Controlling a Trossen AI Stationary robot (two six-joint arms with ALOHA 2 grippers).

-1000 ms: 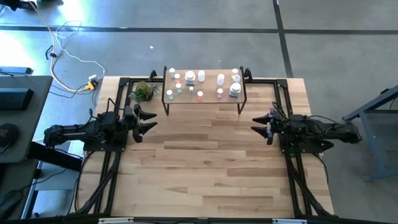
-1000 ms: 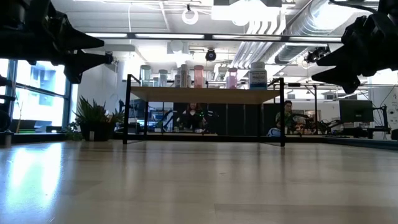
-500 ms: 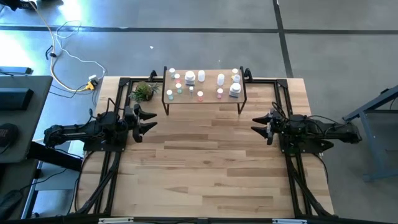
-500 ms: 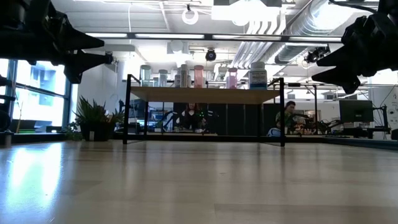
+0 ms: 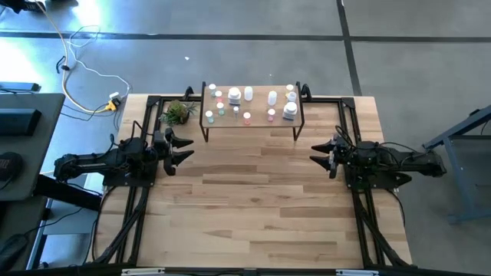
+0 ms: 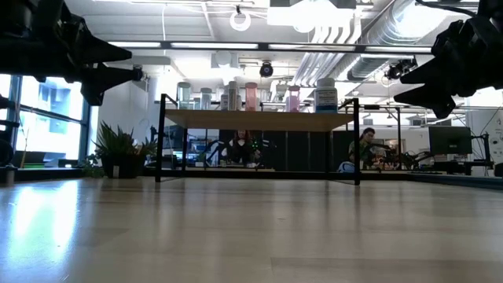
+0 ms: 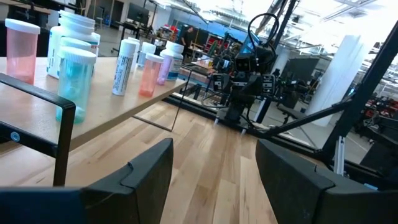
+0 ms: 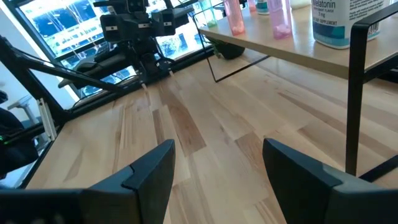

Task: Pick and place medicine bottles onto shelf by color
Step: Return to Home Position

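- All medicine bottles [image 5: 248, 94] stand on the shelf [image 5: 259, 122], at the table's 12 o'clock.
- Parked: left gripper [image 5: 182, 149] at 9 o'clock, right gripper [image 5: 320, 154] at 3; jaws part open, empty.
- Homing step; likely nothing left to pick.

I see the medicine bottles [image 5: 271, 97] all standing upright on the shelf [image 5: 259, 107], in the upper middle of the high view. Most are white, some pink, green or red. Two larger white bottles [image 5: 235, 95] stand among them. The shelf is a light-wood board on thin black legs.
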